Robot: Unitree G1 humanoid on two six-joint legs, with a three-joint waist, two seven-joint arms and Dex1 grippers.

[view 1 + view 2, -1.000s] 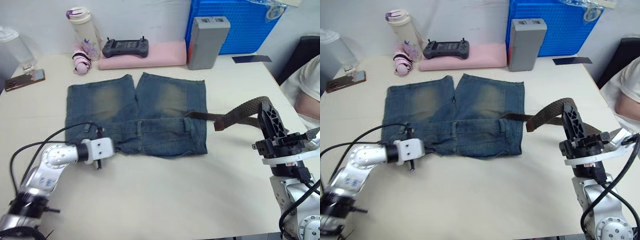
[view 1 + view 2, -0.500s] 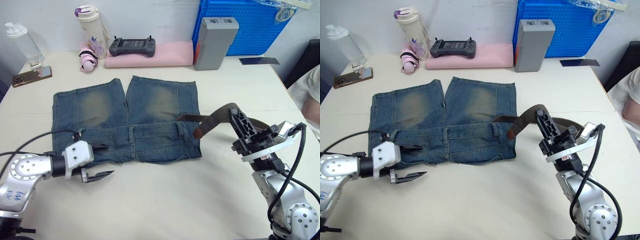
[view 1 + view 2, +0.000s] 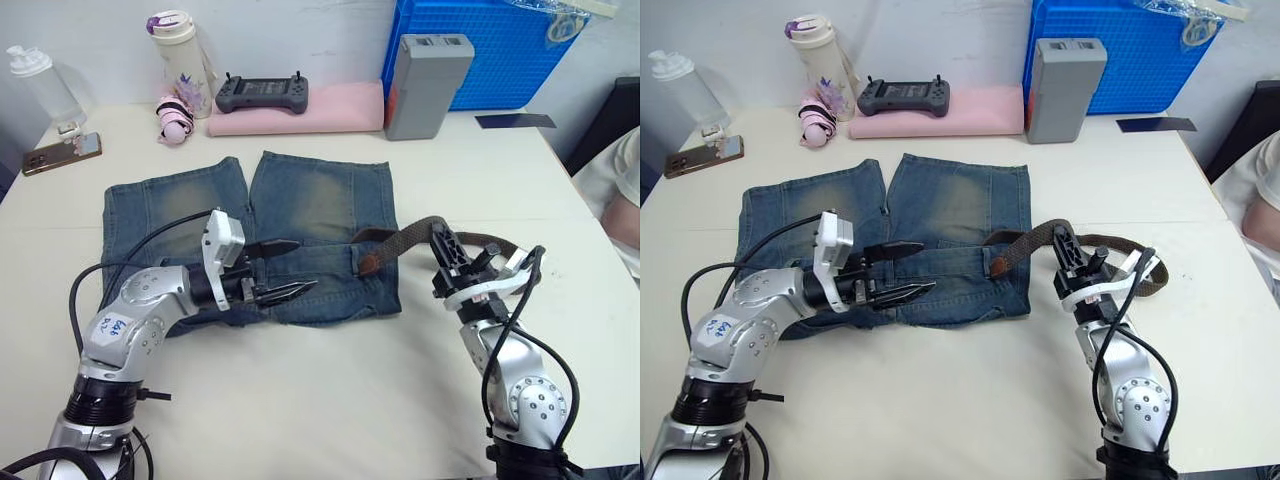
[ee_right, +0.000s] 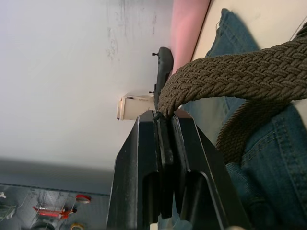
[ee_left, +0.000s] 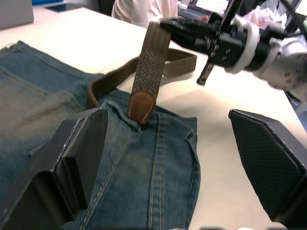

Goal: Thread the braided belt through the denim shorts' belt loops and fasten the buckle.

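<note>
Brown braided belt [image 3: 405, 236] clamped in my right gripper [image 3: 441, 243], tan tip [image 5: 141, 105] at belt loop [image 3: 358, 258] on denim shorts [image 3: 300, 205], flat on bench [image 3: 330, 400]. Left gripper [image 3: 284, 270] spread over waistband. Threading underway; next, feed tip through loop.

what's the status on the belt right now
Right gripper shut on belt. Left gripper open over shorts. Belt's tan tip at a waistband loop. Nothing in the way.
</note>
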